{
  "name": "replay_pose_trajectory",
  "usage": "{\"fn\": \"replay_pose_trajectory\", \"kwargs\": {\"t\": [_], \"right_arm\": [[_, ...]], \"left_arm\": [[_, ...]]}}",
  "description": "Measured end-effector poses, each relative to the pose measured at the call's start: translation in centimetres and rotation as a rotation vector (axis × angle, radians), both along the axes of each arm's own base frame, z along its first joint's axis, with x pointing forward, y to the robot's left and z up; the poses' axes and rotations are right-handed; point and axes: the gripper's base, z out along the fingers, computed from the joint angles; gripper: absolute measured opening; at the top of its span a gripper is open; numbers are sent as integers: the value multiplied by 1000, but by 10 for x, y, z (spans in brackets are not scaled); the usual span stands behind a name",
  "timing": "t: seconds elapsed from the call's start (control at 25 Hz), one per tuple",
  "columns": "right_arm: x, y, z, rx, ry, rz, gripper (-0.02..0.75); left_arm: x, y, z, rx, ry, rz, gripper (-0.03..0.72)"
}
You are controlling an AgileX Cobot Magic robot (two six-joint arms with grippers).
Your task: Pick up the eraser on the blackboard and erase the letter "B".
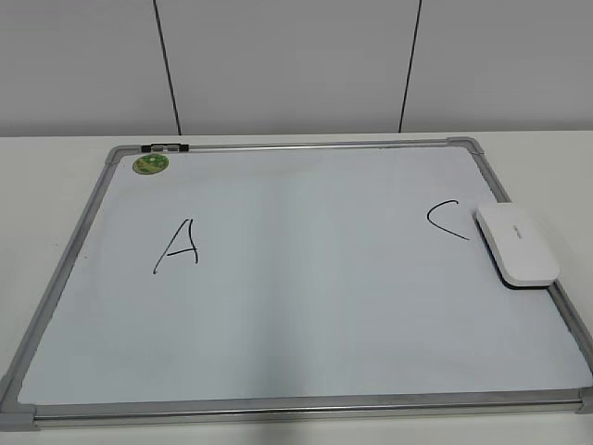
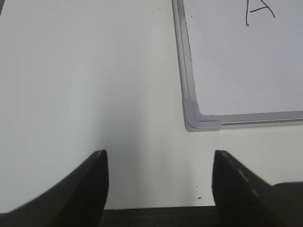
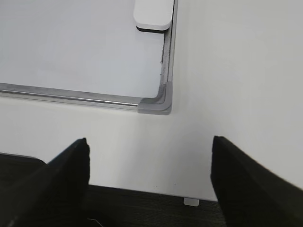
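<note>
Exterior view: eraser flat on blackboard at right frame edge, just beside "C"; "A" at left; no "B" visible. Left gripper and right gripper wide apart, empty, over table.

I see a white desk reaching to a pale panelled wall behind its far edge, with two dark vertical seams. At the desk's near edge, a dark strip shows below.
</note>
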Motion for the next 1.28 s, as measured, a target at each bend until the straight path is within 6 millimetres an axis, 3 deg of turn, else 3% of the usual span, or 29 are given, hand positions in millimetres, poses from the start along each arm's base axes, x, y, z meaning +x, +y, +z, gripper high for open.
{"fn": "replay_pose_trajectory", "kwargs": {"t": [0.64,0.88,1.28], "right_arm": [[0,2,-1,-14,0,41,592],[-1,2,-1,-12,-7,41,592],[-29,-6,0,13,-188,-198,592]], "left_arm": [[-1,-1,0,0,-5,-20,499],[-11,0,2,-6,-71,-20,499],[-35,2,3,-11,-221,38,494]]}}
